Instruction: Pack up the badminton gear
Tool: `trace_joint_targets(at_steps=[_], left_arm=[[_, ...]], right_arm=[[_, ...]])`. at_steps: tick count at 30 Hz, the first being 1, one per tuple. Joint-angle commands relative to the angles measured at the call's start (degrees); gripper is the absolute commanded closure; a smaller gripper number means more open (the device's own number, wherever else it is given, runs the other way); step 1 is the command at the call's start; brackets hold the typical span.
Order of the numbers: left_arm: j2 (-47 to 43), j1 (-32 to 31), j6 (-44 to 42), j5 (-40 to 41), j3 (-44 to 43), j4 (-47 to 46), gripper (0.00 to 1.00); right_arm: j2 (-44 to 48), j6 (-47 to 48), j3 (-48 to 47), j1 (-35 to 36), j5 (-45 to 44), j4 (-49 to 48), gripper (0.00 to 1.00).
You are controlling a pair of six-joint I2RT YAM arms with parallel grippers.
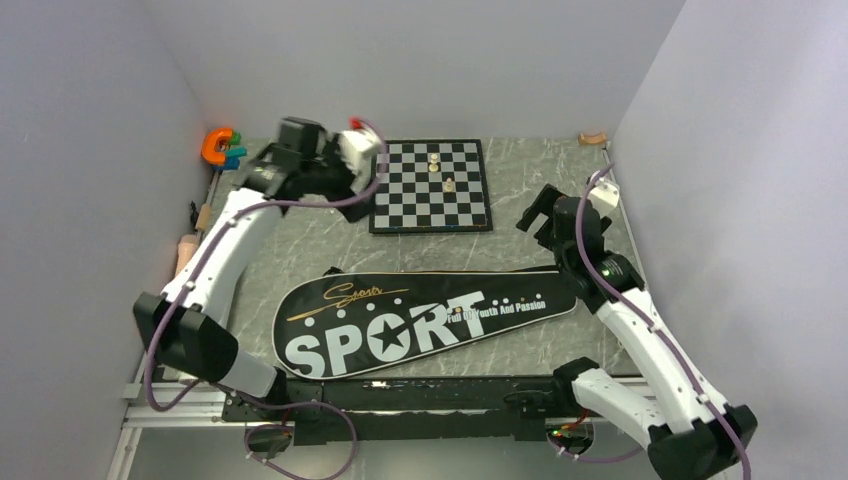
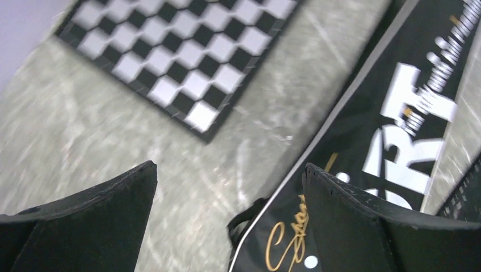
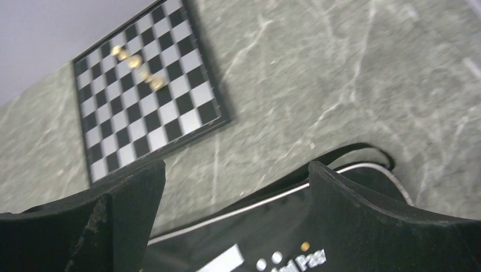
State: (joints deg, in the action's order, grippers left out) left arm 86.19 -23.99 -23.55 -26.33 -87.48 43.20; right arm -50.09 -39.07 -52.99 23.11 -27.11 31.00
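Note:
The black racket-shaped bag lettered SPORT lies flat across the near middle of the table, wide end to the left. My left gripper is open and empty, raised left of the chessboard; its wrist view shows the bag's wide end and a small black loop below. My right gripper is open and empty, above the bag's narrow right end; its wrist view shows that end with a black strap loop. No rackets, shuttlecocks or tube are in view.
A black-and-white chessboard with two small pieces lies at the back middle, also in the left wrist view and right wrist view. An orange, blue and green toy and a beige rod are by the left wall. Walls enclose three sides.

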Motion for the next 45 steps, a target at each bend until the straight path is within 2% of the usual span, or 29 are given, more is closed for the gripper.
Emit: trace_joint_targets(at_steps=[1,6,9,13,17,21,25,29,35,41,43,45], left_arm=[[-5.1,12.9,9.8,0.7,2.1,-4.9,0.01],[-9.1,25.5,16.0,3.6,14.3,-15.4,0.01],[-11.3,29.5,16.9,7.8,21.1,-20.4,0.01],[-15.2,33.2,18.9,8.2,29.6,-29.1,0.01],[-15.9,35.2,19.3,9.6,28.0,-25.1,0.01],[-17.1,39.8,21.8,11.6,26.8,-22.9,0.00],[-19.4,44.3,21.9,13.1,31.4,-24.5,0.01],[-21.4,45.9,19.8,16.4,37.0,-27.1,0.00],[-16.6,47.7,19.0,23.7,36.1,-22.9,0.01],[-13.4,51.8,16.3,18.9,37.5,-22.3,0.01],[-11.5,53.1,15.4,17.7,38.1,-22.1,0.09],[-10.8,53.6,14.6,17.7,39.2,-22.8,0.11]], right_arm=[[-3.4,7.7,1.9,-4.6,-6.3,-12.7,0.00],[-10.2,17.6,9.6,-8.5,-11.7,-32.9,0.00],[-16.5,20.1,8.2,-11.3,-12.9,-33.6,0.00],[-21.7,20.2,7.4,-14.3,-12.1,-32.0,0.00],[-18.5,19.9,8.3,-14.4,-7.7,-31.3,0.00],[-17.6,19.7,8.8,-14.6,-7.4,-29.1,0.00],[-17.2,19.2,11.5,-14.5,-8.7,-29.2,0.00],[-14.7,18.3,14.3,-14.5,-8.1,-30.7,0.00],[-14.5,16.9,12.0,-14.5,-6.8,-28.5,0.00],[-13.8,13.0,11.2,-14.5,-6.3,-24.8,0.00],[-12.6,12.8,12.3,-14.5,-5.8,-25.8,0.00],[-12.1,12.5,12.8,-14.5,-5.6,-25.8,0.00]])
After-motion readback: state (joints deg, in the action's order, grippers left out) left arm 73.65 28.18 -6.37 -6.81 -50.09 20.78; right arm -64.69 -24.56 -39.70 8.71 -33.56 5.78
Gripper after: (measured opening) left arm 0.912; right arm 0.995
